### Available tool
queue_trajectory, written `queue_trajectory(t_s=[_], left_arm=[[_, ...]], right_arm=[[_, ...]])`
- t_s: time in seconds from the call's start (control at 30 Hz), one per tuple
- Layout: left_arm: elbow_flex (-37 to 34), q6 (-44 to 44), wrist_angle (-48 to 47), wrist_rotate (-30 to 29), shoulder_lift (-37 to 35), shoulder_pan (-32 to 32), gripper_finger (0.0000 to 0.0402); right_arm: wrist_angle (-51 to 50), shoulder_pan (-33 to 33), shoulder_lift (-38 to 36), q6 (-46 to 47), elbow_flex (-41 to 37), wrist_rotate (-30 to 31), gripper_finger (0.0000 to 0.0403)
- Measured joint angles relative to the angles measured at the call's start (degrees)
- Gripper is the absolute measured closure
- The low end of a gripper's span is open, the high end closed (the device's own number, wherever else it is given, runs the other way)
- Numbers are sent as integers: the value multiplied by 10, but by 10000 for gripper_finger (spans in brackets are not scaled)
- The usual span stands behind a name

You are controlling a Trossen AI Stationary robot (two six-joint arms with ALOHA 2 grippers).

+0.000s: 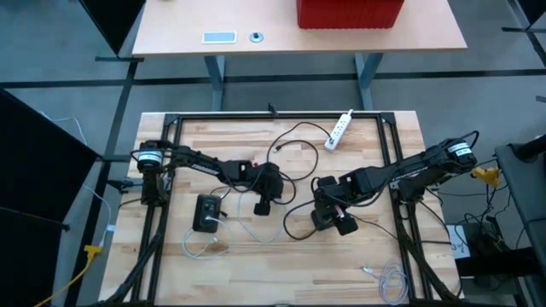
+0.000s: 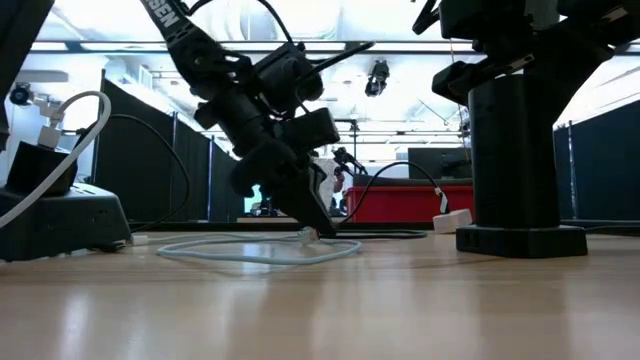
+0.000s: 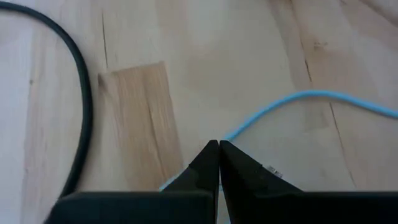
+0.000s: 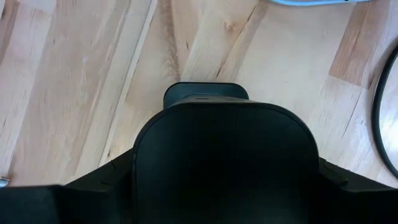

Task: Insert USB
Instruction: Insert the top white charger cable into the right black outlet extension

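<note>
A thin light-blue cable [image 3: 298,98] lies in a slack loop [image 2: 260,250] on the wooden table near its middle. My left gripper [image 1: 263,206] slants down onto it, shut, with its fingertips [image 2: 320,232] at the tabletop. A small metal piece [image 3: 272,169] shows beside one finger. To the right, my right gripper [image 1: 331,220] points down around a tall black device [image 2: 515,150]. The device's broad foot [image 2: 520,242] stands on the table. In the right wrist view the device [image 4: 217,155] fills the space between the fingers. My left gripper pinches the light-blue cable [image 3: 231,132] between its two fingertips. It comes slanting down from the table's left side. The cable runs across the fingers, comes out again behind them [image 3: 166,183] and lies slack on the table. My right gripper holds the black device by its two sides [image 4: 140,168], from above. The device stands upright with its foot on the table.
A black box [image 1: 206,213] with a white cable plugged in sits near the left arm. A black cable [image 1: 290,141] and a white power strip [image 1: 339,130] lie toward the far edge. A coiled white cable [image 1: 388,277] lies near the front right. A black frame [image 1: 273,114] rings the table.
</note>
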Motion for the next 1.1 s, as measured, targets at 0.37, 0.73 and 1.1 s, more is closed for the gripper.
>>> queue_trajectory(t_s=[0.37, 0.73, 1.1], left_arm=[[4, 4, -39, -40, -59, -2, 402], [-14, -24, -62, -59, -62, -26, 402], [-16, -29, -53, -78, -20, -37, 401]], right_arm=[[0, 0, 0, 1, 0, 0, 140], [1, 0, 0, 6, 0, 0, 140], [0, 0, 0, 6, 0, 0, 140]])
